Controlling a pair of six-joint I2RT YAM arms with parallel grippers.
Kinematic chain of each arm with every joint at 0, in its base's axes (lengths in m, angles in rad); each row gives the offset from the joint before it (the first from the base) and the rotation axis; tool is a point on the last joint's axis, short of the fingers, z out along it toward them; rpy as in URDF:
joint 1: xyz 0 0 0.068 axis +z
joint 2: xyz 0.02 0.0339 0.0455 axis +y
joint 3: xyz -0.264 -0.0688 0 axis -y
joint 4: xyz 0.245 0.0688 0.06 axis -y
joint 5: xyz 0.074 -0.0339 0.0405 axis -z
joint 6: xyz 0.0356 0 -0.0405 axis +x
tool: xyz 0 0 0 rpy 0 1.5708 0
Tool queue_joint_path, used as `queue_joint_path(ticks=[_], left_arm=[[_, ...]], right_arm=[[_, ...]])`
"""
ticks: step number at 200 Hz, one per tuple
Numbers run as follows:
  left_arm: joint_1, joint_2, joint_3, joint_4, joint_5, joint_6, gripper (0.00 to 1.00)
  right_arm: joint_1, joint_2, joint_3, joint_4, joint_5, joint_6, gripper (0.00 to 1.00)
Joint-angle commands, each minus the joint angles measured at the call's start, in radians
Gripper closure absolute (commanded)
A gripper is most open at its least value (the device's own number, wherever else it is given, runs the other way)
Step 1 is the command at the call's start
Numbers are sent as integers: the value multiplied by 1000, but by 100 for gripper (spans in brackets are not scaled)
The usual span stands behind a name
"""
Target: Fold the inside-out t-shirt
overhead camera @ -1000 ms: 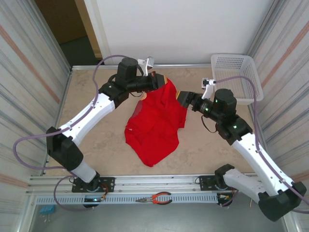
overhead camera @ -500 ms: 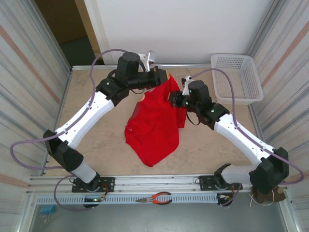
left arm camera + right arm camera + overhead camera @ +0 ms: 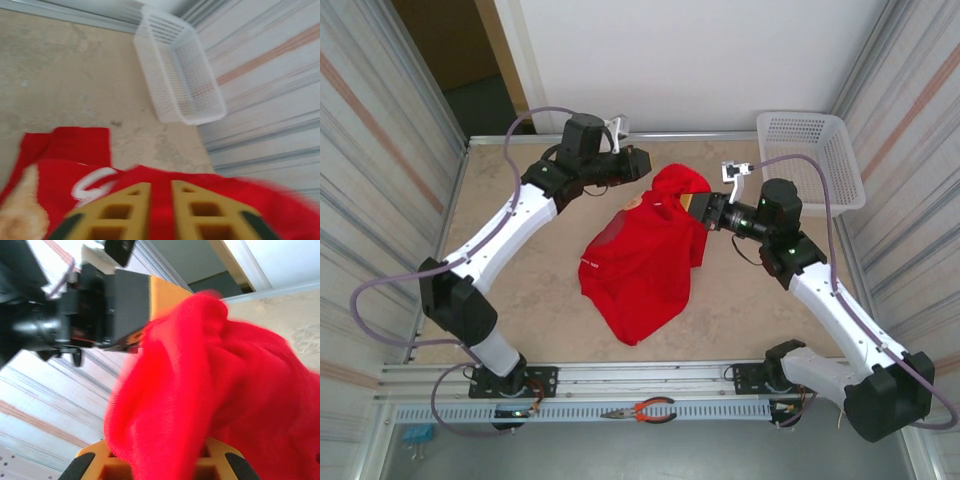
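The inside-out t-shirt (image 3: 645, 262) is bright red and lies crumpled mid-table, its far end lifted into a hump. My right gripper (image 3: 698, 205) is shut on that raised far-right edge; in the right wrist view red cloth (image 3: 225, 380) bunches over the yellow fingers (image 3: 95, 460). My left gripper (image 3: 642, 165) hovers just left of the hump, apart from the cloth. Its jaws stand a little open in the left wrist view (image 3: 161, 186), with the shirt (image 3: 75, 147) and a white print lying beyond them. The left gripper's body (image 3: 125, 305) also faces the right wrist camera.
A white mesh basket (image 3: 810, 160) (image 3: 180, 70) stands at the far right corner. Red-handled pliers (image 3: 645, 410) lie on the front rail. Corrugated walls close in both sides. Bare tabletop (image 3: 520, 270) stretches left of the shirt.
The right gripper closed on the shirt's far edge and drew back to the right with it. The left gripper let go of the cloth and pulled away to the left.
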Motion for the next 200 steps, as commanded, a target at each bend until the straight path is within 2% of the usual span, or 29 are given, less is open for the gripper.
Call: queue_joint_path(ticks=[1, 14, 36, 50, 64, 106, 160, 200], left_arm=[[42, -31, -81, 71, -30, 36, 57], [42, -92, -153, 105, -32, 28, 49], [39, -206, -280, 183, -21, -53, 43], [8, -263, -343, 249, -28, -103, 38], [-38, -283, -348, 260, -54, -95, 36], [-130, -216, -231, 217, -87, -53, 34], [-153, -102, -150, 139, -128, -59, 33], [-167, -41, -120, 102, -115, -53, 33]], right_arm=[[-18, -3, -6, 111, -97, 57, 100], [-24, 4, -13, 116, -95, 59, 100], [-30, 20, -20, 124, -97, 63, 100], [-29, 27, -27, 137, -96, 69, 100], [-30, 34, -29, 143, -98, 71, 100], [-30, 34, -33, 138, -96, 71, 100], [-30, 22, -36, 126, -83, 68, 100], [-29, 16, -36, 119, -78, 68, 100]])
